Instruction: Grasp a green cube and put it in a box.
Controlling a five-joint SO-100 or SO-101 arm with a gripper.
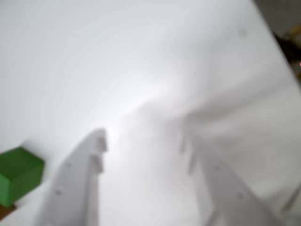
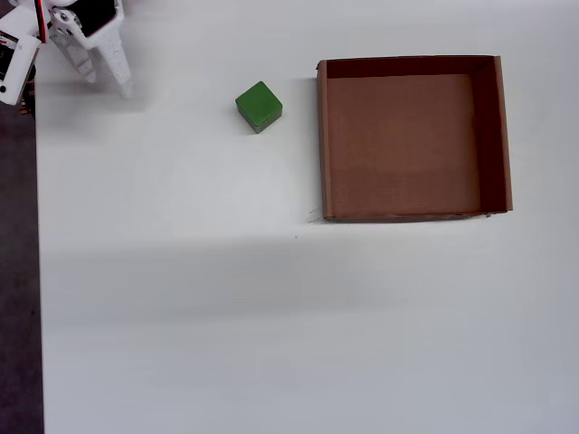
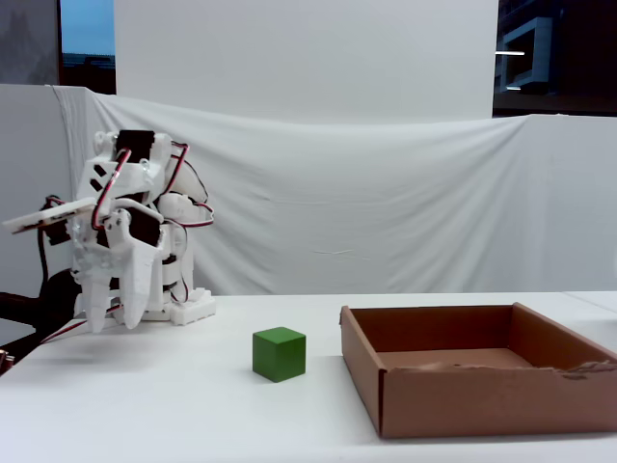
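Two white gripper (image 1: 143, 150) fingers (image 1: 84, 179) fill the foreground of the blurred wrist view, spread wide apart with nothing but bare white table (image 1: 141, 56) between them. At that view's lower left edge, beside the left finger and clear of it, sits the green cube (image 1: 18, 174). Seen from overhead, the gripper (image 2: 107, 80) hangs at the table's (image 2: 226, 316) top left corner, well apart from the green cube (image 2: 259, 106), which rests on the tabletop just left of the box (image 2: 413, 215) without touching its wall. From the fixed view, the white arm (image 3: 130, 212) stands folded at far left, its gripper (image 3: 120, 313) pointing down just above the table; the green cube (image 3: 280, 354) sits between arm and box (image 3: 482, 395), and what shows of the brown cardboard tray's floor is bare.
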